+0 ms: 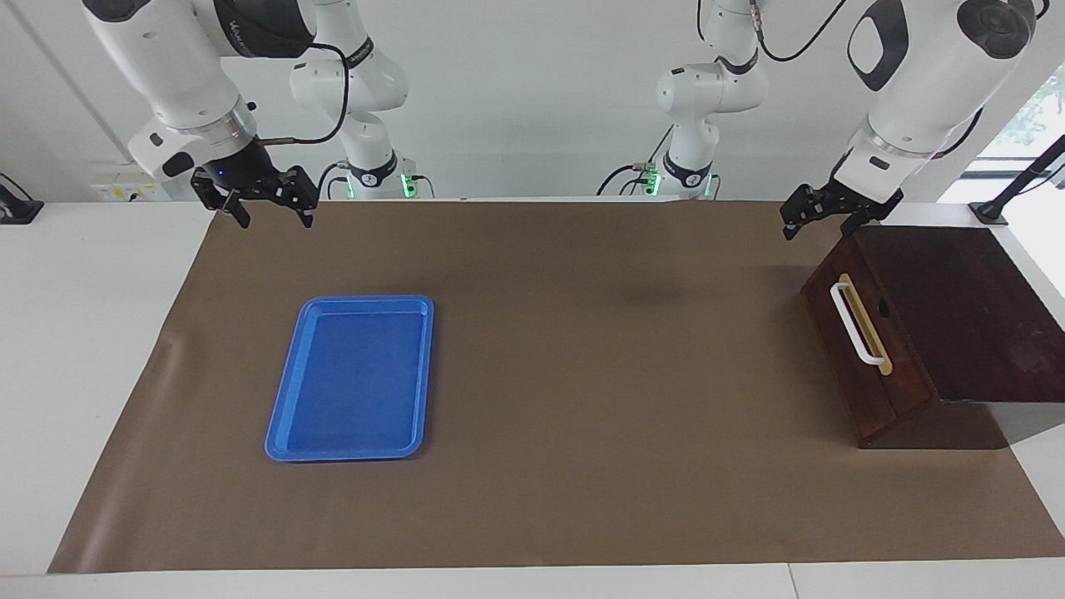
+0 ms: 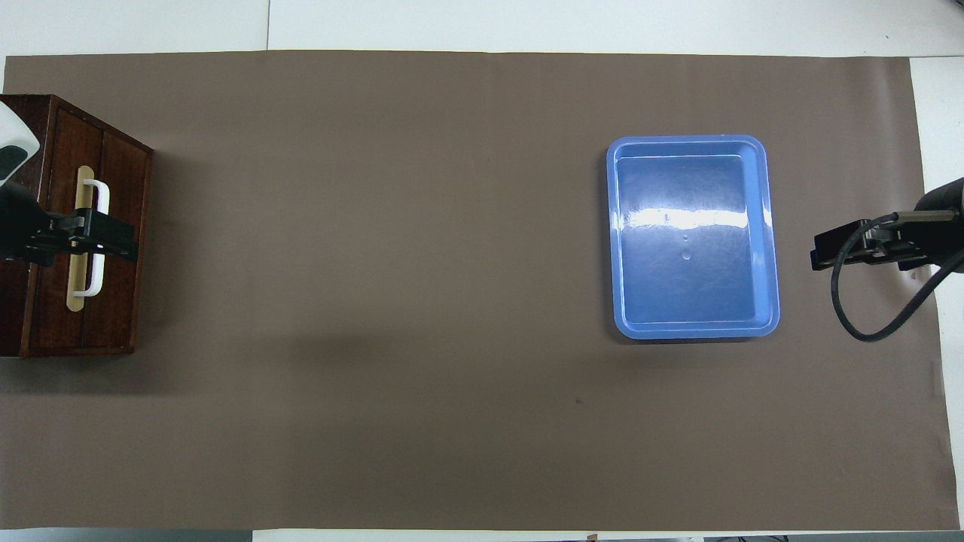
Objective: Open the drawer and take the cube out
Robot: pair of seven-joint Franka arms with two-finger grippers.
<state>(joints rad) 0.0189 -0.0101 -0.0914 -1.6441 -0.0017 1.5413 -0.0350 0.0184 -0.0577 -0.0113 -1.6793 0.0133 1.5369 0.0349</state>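
Note:
The dark brown wooden drawer (image 1: 857, 366) with its white bar handle (image 1: 857, 324) is shut, at the left arm's end of the table. It also shows in the overhead view (image 2: 117, 301). The yellow cube is hidden. My left gripper (image 1: 819, 220) is open and empty, up in the air over the drawer's front. In the overhead view the left gripper (image 2: 98, 241) covers the handle (image 2: 96, 194). My right gripper (image 1: 273, 215) is open and empty, raised over the mat's edge at the right arm's end. It also shows in the overhead view (image 2: 821, 252).
An empty blue plastic tray (image 1: 349, 378) lies on the brown mat (image 1: 582, 374) toward the right arm's end, and shows in the overhead view (image 2: 689, 286). White table shows around the mat.

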